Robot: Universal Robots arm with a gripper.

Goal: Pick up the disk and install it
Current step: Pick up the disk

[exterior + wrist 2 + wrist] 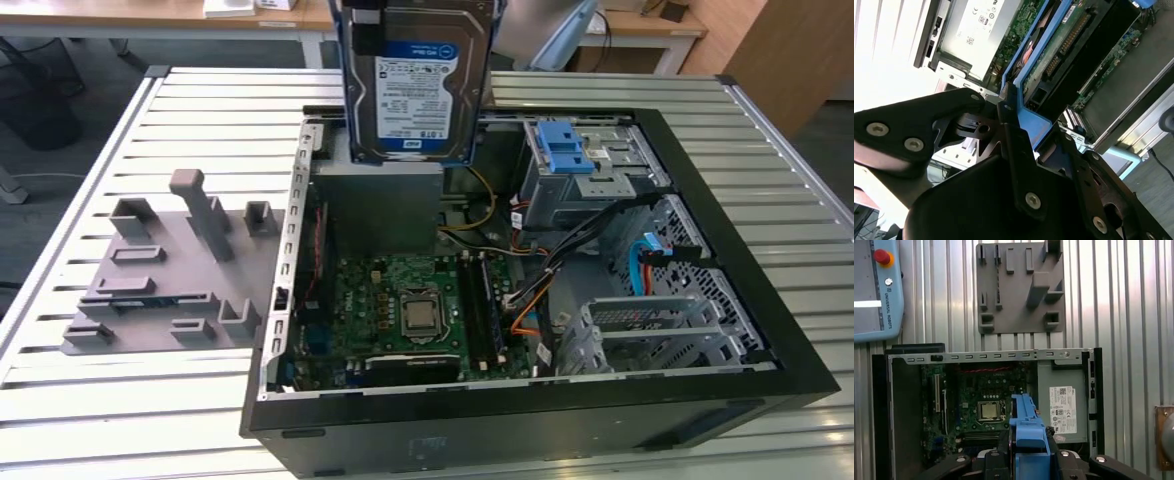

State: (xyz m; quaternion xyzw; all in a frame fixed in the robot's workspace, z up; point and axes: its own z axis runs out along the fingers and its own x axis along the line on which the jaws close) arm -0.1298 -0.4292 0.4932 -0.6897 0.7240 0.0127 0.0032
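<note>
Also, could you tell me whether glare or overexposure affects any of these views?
In the second wrist view the table is blown out to white; in the exterior view the disk is evenly lit; in the first wrist view the table's slats show mild sheen.

Looks like a robotics lab: slatted metal bench [134, 420], grey fixture plate [147, 290] at nine o'clock, desks [160, 18] at twelve.

Upright disk [414, 85] above open computer case [534, 420], label facing camera, grey fixture plate [160, 275] beside case on slatted table [80, 420]
</note>
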